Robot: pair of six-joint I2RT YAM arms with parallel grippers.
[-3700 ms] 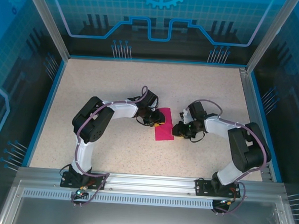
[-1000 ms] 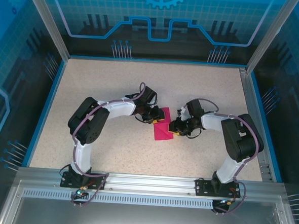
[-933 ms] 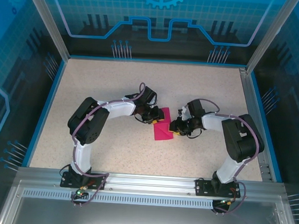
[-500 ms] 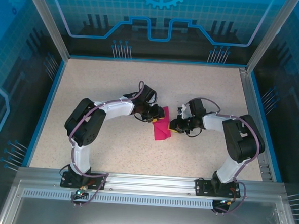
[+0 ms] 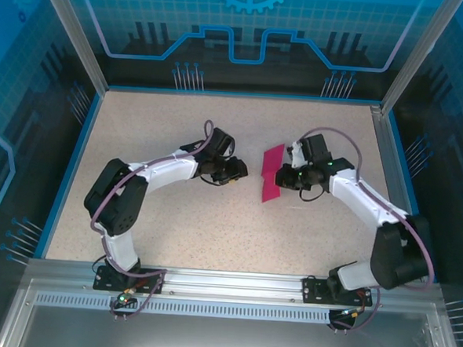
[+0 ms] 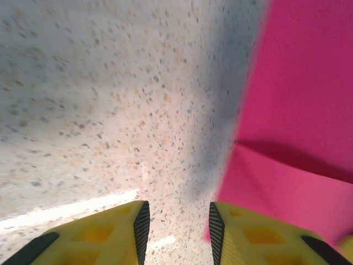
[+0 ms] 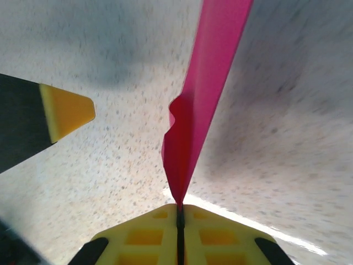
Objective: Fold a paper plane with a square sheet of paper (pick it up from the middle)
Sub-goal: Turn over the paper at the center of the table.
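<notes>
Right hand (image 7: 180,212) pinches the pink sheet (image 5: 271,184) by one edge.
Left hand (image 6: 176,223) stands narrowly parted and empty, just left of the sheet.

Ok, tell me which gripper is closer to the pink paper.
Right. The right gripper is shut on the pink paper at its edge; the left gripper sits open just to its left, not gripping it.
</notes>
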